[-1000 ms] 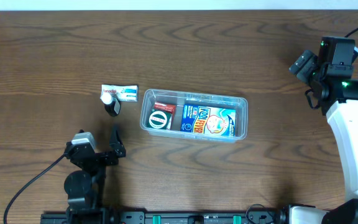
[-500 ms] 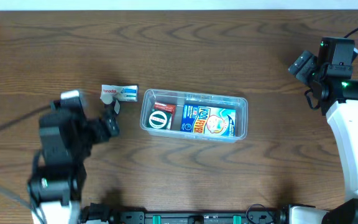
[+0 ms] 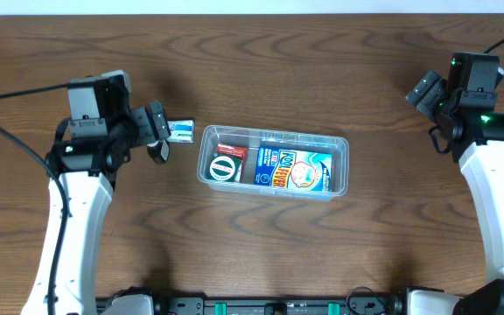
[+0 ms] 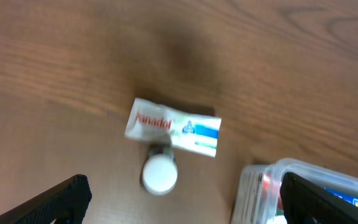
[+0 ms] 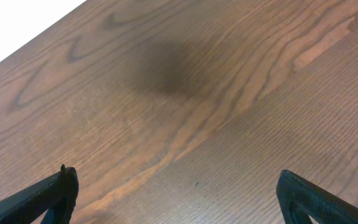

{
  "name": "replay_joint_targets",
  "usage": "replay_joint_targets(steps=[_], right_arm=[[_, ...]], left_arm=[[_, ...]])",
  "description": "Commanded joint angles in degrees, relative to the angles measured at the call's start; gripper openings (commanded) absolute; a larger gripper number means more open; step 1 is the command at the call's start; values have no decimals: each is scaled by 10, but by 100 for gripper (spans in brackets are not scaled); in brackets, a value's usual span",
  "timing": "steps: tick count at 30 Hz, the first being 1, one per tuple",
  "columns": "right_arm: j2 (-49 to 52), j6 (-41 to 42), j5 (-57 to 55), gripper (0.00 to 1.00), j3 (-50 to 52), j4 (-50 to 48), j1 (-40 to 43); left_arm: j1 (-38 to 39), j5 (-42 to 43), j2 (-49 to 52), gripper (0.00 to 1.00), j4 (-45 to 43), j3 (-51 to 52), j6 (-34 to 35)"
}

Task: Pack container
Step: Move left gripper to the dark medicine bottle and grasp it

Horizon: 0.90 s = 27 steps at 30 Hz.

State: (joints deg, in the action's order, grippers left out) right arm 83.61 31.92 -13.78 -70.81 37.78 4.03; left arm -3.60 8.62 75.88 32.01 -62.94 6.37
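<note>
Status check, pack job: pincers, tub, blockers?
Left pincer open over packet and white-capped item, both outside tub. Right pincer open, empty. Tub partly packed. Nothing blocking it.

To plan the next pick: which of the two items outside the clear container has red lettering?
The flat white-and-blue Panadol packet; the other item shows only a round white cap, no lettering visible.

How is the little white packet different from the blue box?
The white packet is mostly white with red letters; the blue box is blue with orange letters. The packet lies on the table, outside the clear tub; the box lies inside it. The packet looks smaller. Both lie flat, print facing up.
</note>
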Motion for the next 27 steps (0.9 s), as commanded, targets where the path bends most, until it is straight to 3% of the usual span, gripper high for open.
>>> replay_joint_targets(steps=[1,8,21,27], right_arm=[[0,-7,-3,99,0,1,3],[0,-7,-3,99,0,2,3],[0,-7,-3,99,0,4,3],[0,-7,-3,99,0,4,3]], left_arm=[[-2,0,23,98,-25,-12,-38],[-2,0,87,98,-61,-12,-93],[-2,0,113,99,25,-12,-11],[-2,0,114,79,55,-11,-11]])
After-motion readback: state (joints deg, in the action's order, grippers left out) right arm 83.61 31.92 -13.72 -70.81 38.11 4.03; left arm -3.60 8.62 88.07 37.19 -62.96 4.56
